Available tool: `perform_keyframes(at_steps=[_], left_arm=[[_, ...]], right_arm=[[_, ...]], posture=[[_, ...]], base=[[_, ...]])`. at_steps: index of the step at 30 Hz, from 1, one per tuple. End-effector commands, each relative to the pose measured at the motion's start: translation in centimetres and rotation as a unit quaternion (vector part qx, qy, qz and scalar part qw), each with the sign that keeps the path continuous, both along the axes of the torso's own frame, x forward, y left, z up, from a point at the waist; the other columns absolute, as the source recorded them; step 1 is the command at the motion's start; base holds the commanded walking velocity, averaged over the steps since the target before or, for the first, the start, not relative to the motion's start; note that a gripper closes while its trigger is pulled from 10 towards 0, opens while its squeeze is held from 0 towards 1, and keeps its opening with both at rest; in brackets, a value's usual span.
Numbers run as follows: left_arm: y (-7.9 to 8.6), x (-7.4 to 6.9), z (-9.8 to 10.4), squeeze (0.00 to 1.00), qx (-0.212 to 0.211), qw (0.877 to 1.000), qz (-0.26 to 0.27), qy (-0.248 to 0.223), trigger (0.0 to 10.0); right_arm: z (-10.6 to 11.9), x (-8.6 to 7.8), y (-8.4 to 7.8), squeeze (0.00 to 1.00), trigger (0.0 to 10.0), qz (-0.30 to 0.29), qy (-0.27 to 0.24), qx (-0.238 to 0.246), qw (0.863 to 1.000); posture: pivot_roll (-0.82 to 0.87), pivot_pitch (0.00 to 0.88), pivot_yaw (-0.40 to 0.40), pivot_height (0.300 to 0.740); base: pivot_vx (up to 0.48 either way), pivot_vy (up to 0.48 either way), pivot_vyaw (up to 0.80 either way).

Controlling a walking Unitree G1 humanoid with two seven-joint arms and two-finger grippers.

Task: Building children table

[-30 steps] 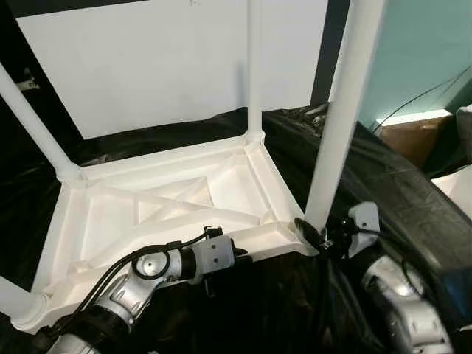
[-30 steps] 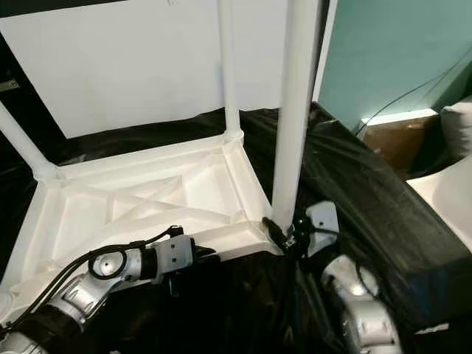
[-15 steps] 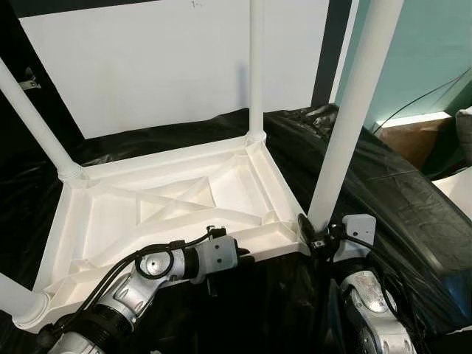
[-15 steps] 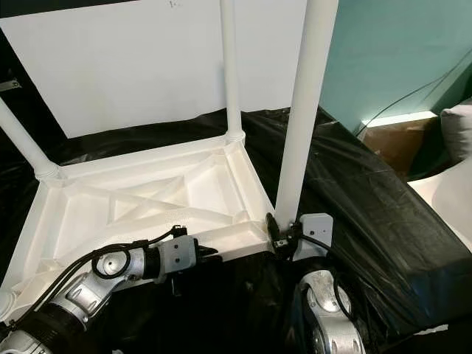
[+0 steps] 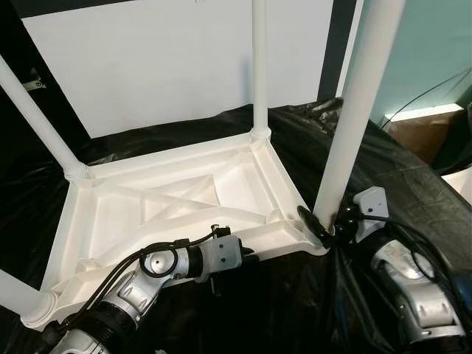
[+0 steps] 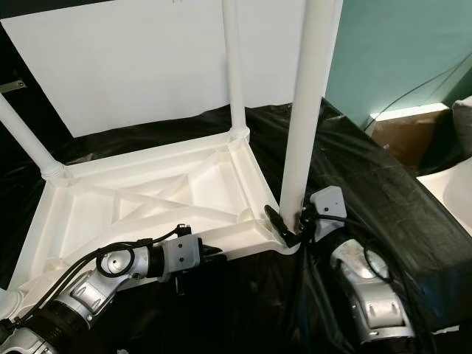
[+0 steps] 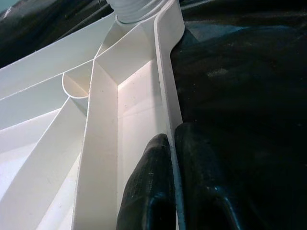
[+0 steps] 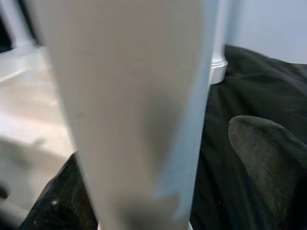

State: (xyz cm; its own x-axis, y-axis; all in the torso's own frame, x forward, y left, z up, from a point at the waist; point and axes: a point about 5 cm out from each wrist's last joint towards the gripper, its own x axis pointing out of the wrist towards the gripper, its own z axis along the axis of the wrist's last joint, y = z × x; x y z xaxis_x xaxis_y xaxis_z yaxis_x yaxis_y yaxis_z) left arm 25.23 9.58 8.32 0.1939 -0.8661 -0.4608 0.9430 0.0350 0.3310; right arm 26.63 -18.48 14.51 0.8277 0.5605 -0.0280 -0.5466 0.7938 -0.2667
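- Fitting the last leg, I'd say: table top (image 5: 177, 199) lies upside down on the black sheet (image 5: 413, 199), centre of the frame, ribs facing up, and the other three corners already carry legs.
- Left gripper (image 7: 173, 177), lower centre of the head view: fingers pressed together on the near rim of the table top, one inside the wall, one outside. Pinching the rim and bracing it, as far as the wrist view shows.
- Right gripper (image 5: 324, 225), lower right: fingers spread to either side of the near right leg (image 5: 354, 110), right at its base where it meets the corner socket. The right wrist view has the leg between the two fingers, one finger (image 8: 268, 158) well visible, but blurred; contact looks likely and I can't confirm a firm clamp.
- The near right leg stands almost upright with a slight lean toward the upper right of the frame. Can't tell if it is fully seated in the socket.
- Near left leg (image 5: 18, 295) exits at the lower left edge, far left leg (image 5: 40, 122) runs to the upper left, far right leg (image 5: 259, 66) goes up at top centre.
- White board (image 5: 169, 66) behind, upper half of the frame; teal wall (image 5: 435, 51) upper right.
- Next move, my read: keep the rim pinned on the left, turn or press the leg home with the right, straight along the socket axis. Watch the lean; a skewed leg could bind.
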Motion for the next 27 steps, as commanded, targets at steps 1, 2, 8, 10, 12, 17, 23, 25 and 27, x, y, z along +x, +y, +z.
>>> perform_keyframes(at_steps=[1, 2, 8, 10, 12, 17, 23, 25, 27], left_arm=[[2.1, -2.2, -4.4, 0.00, 0.089, 0.990, -0.006, 0.112, 10.0], [2.2, -2.2, -4.5, 0.00, 0.088, 0.990, -0.004, 0.112, 10.0], [2.2, -2.3, -4.5, 0.00, 0.087, 0.990, -0.002, 0.112, 10.0], [2.3, -2.4, -4.5, 0.00, 0.086, 0.990, 0.000, 0.112, 10.0], [2.3, -2.4, -4.5, 0.00, 0.086, 0.990, 0.001, 0.112, 10.0], [2.5, -2.5, -4.5, 0.00, 0.086, 0.990, 0.003, 0.113, 10.0], [2.5, -2.4, -4.4, 0.00, 0.085, 0.990, 0.001, 0.114, 10.0], [2.5, -2.4, -4.4, 0.00, 0.086, 0.990, 0.000, 0.113, 10.0], [2.6, -2.4, -4.3, 0.00, 0.086, 0.990, 0.001, 0.112, 10.0]], right_arm=[[-0.4, 0.0, 0.0, 0.00, 10.0, 0.005, 0.013, 0.004, 1.000], [-0.5, 0.2, -0.1, 0.00, 10.0, 0.045, 0.035, -0.024, 0.998], [-0.8, 0.2, -0.3, 0.00, 0.0, 0.094, 0.078, -0.033, 0.992], [-0.9, 0.1, -0.6, 0.00, 0.0, 0.115, 0.110, -0.014, 0.987], [-0.7, 0.2, -0.9, 0.00, 0.0, 0.114, 0.116, -0.002, 0.987], [-0.5, 0.6, -1.4, 0.00, 0.0, 0.106, 0.125, 0.024, 0.986], [-2.7, -1.6, 0.8, 0.00, 0.0, 0.121, 0.197, 0.118, 0.966], [-3.7, -2.7, 2.4, 0.00, 0.0, 0.097, 0.189, 0.141, 0.967], [-4.5, -3.7, 4.0, 0.00, 0.0, -0.002, 0.146, 0.182, 0.972]], posture=[[-0.07, 0.011, 0.018, 0.740], [-0.07, 0.009, 0.015, 0.740], [-0.06, 0.008, 0.010, 0.740], [-0.05, 0.008, 0.008, 0.740], [-0.05, 0.008, 0.008, 0.740], [-0.05, 0.006, 0.008, 0.740], [-0.06, 0.006, 0.013, 0.740], [-0.05, 0.007, 0.010, 0.740], [-0.05, 0.008, 0.011, 0.740]], base=[[0.000, 0.000, 0.00], [0.000, 0.000, 0.00], [0.000, 0.000, 0.00], [0.000, 0.000, 0.00], [0.000, 0.000, 0.00], [0.000, 0.000, 0.00], [0.000, 0.000, 0.00], [0.000, 0.000, 0.00], [0.000, 0.000, 0.00]])
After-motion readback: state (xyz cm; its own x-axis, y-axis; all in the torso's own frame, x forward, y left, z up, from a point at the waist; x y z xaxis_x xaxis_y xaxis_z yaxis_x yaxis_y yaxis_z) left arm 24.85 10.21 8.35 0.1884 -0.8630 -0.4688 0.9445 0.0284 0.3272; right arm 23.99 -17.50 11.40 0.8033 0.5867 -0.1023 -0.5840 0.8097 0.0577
